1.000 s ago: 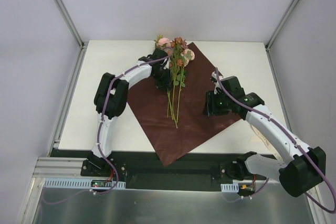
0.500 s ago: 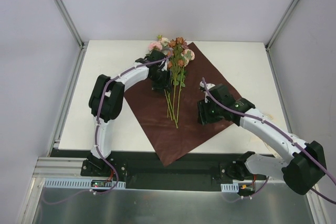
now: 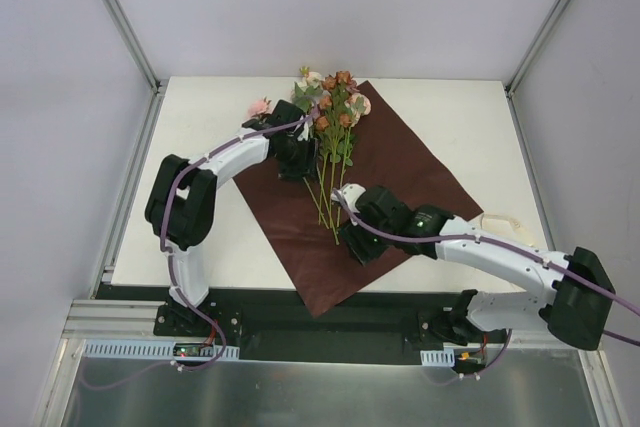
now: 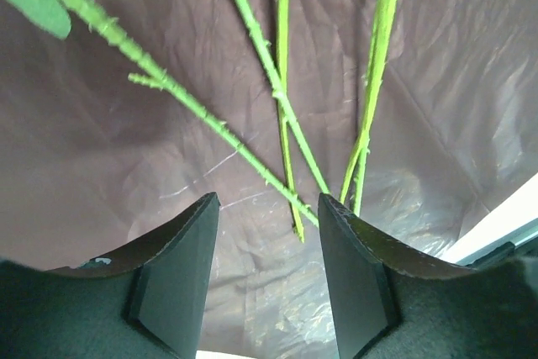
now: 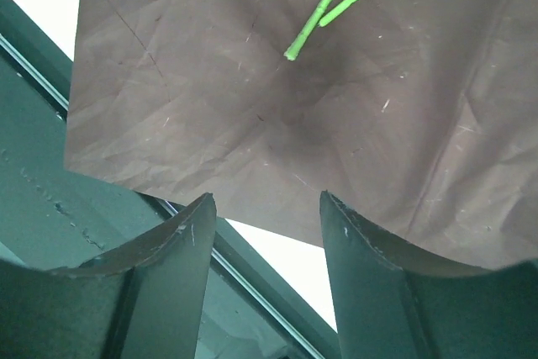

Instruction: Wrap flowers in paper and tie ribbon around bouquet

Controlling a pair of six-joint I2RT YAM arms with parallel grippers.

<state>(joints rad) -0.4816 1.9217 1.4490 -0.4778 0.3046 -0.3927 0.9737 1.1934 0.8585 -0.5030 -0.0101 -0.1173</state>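
The flowers point(image 3: 337, 107) lie on the paper point(image 3: 420, 182), with their pink, cream and rust blooms at its far corner. Their thin green stems point(image 4: 277, 94) run toward the near side and end around the middle of the sheet. A single pink bloom point(image 3: 260, 107) lies apart on the bare bench point(image 3: 200, 207), just left of the bunch and off the paper.

The paper is spread flat as a diamond, and its near corner hangs over the bench's near edge. It shows faint creases in both wrist views.

The left end effector point(image 4: 267, 203) hovers over the paper just left of the stems, below the leaves. Its jaws are apart and nothing is between them. The right end effector point(image 5: 267, 203) is low over the paper just near of the stem ends, and its jaws also stand apart and empty.

The cream ribbon point(image 3: 500, 219) lies on the bench to the right of the paper, partly hidden behind the right arm.
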